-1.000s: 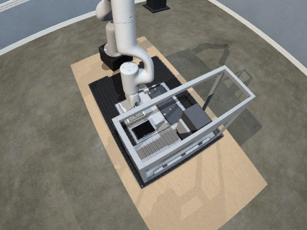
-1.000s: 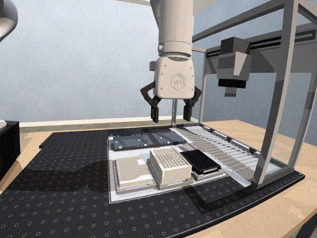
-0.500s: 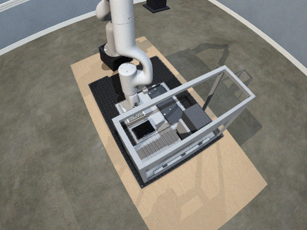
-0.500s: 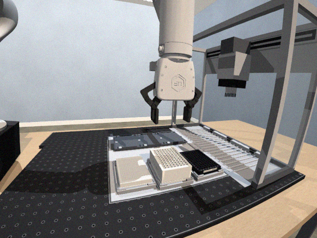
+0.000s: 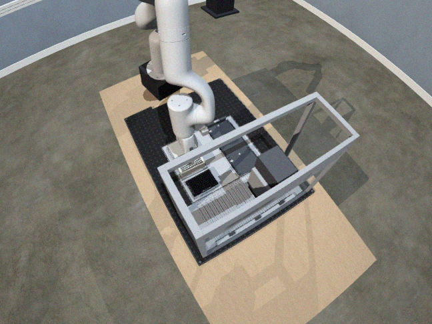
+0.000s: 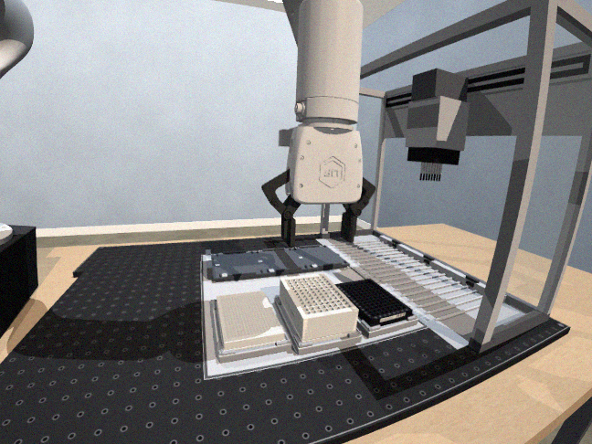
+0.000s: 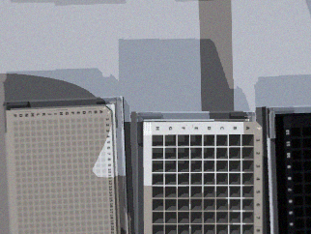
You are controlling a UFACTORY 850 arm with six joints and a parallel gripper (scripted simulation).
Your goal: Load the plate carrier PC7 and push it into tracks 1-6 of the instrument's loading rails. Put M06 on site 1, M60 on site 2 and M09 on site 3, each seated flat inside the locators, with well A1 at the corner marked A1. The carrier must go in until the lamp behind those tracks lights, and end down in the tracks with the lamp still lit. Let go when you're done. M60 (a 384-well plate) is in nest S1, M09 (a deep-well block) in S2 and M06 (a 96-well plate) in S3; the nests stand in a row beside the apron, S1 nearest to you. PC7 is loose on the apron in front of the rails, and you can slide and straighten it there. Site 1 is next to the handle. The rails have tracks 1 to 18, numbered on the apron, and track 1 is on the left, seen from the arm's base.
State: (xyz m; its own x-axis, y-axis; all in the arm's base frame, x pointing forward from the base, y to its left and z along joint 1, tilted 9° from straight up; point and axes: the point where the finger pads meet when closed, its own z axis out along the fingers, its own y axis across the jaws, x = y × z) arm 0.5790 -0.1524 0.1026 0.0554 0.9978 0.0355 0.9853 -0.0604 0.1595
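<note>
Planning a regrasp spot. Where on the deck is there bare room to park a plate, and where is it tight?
Free: the carrier, all sites bare; the white apron strip before the nests; the breadboard left of the apron. Crowded: the nest row, with the 384-well plate, deep-well block and black plate nearly side by side. The open gripper hangs over the nest row.

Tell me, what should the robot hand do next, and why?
Probably line up over a plate in the nest row and go down to grip it, to load it on carrier PC7. The gripper is wide open, holds nothing and hangs above the nest row, beside the carrier, whose sites look bare. All three plates sit in their nests.
</note>
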